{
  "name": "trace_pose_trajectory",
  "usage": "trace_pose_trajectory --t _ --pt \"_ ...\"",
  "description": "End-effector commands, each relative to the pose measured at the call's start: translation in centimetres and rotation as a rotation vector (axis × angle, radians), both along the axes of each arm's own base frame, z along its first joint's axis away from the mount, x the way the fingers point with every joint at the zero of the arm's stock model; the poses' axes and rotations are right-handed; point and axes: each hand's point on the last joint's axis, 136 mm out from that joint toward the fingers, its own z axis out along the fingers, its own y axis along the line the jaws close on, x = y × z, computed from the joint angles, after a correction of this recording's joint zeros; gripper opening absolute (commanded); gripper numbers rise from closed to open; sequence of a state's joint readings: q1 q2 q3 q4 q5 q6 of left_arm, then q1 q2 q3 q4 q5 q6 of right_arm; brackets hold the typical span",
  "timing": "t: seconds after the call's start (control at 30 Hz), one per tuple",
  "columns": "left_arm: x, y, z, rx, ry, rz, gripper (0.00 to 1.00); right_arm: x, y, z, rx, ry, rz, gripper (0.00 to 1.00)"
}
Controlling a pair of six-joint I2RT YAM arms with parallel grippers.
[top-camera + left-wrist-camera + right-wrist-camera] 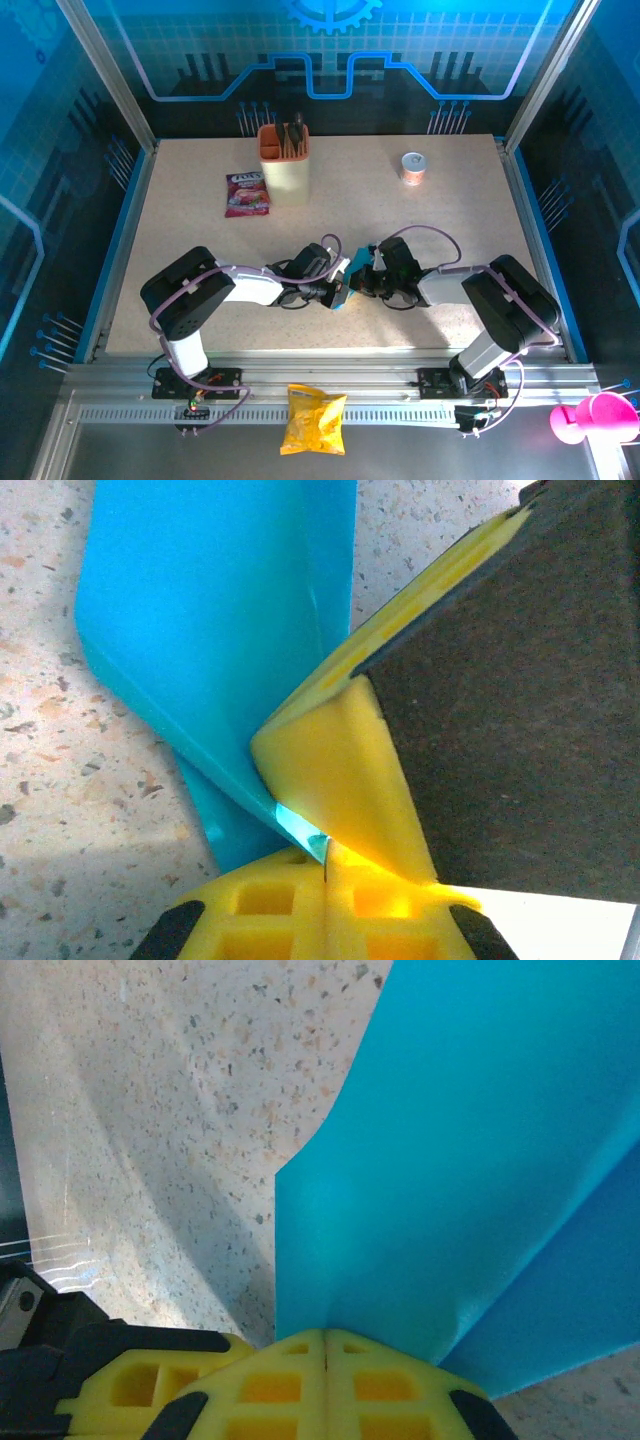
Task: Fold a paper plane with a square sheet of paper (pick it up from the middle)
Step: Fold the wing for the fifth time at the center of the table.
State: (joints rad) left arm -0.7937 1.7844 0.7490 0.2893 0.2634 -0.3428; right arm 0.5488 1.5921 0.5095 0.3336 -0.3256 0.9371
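Left tool (325,860): closed. You can see its yellow foam pads pressed together on a bottom corner of the thin, bright cyan-blue paper sheet (215,630).
Right tool (327,1345): also closed. Its yellow pads meet on an edge of the same sheet, and the paper rises away from them in your right wrist view.
Tools together: from above, you see them tip to tip at the front middle of the speckled beige surface (450,240), with a sliver of cyan between them.
Paper shape: creased rather than flat. Your left wrist view shows two layers meeting along a fold, and the right wrist view shows a darker panel folded under at lower right.
Paper height: you cannot tell whether it touches the surface.
Right finger: the right tool's yellow finger pad with dark backing (335,770) presses against the sheet just above your left pads.
Back left: a tall orange-and-cream holder (284,170) stands upright with dark utensils in it. A pink-purple snack packet (246,195) lies just beside it.
Back right: a small orange-and-white roll (413,167) sits well apart from the holder.
Front rail: a yellow crisp bag (314,420) lies between the arm bases.
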Motion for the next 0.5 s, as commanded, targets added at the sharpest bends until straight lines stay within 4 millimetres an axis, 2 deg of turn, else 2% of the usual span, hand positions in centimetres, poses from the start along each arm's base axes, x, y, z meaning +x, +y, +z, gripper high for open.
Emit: trace_pose_trajectory --t 0.0,0.13,0.2,0.3,0.37,0.47 --pt "-0.8 0.9 -1.0 0.029 0.046 0.002 0.03 -0.7 -1.9 -2.8 -0.079 0.075 -0.063 0.00" --pt "-0.2 1.2 0.3 0.001 0.023 0.026 0.17 -1.2 -2.4 -3.8 -0.096 0.112 -0.081 0.00" --pt "0.3 1.6 1.4 -0.028 0.008 0.057 0.29 -1.5 -2.7 -4.3 -0.105 0.127 -0.093 0.00" --pt "1.2 2.5 3.3 -0.085 -0.009 0.115 0.41 -1.7 -3.0 -4.7 -0.115 0.137 -0.100 0.00" --pt "1.6 3.3 4.2 -0.111 -0.022 0.150 0.47 -1.8 -3.1 -4.8 -0.117 0.142 -0.101 0.00" --pt "1.6 3.9 5.0 -0.122 -0.034 0.166 0.49 -1.9 -3.2 -4.8 -0.121 0.143 -0.106 0.00"
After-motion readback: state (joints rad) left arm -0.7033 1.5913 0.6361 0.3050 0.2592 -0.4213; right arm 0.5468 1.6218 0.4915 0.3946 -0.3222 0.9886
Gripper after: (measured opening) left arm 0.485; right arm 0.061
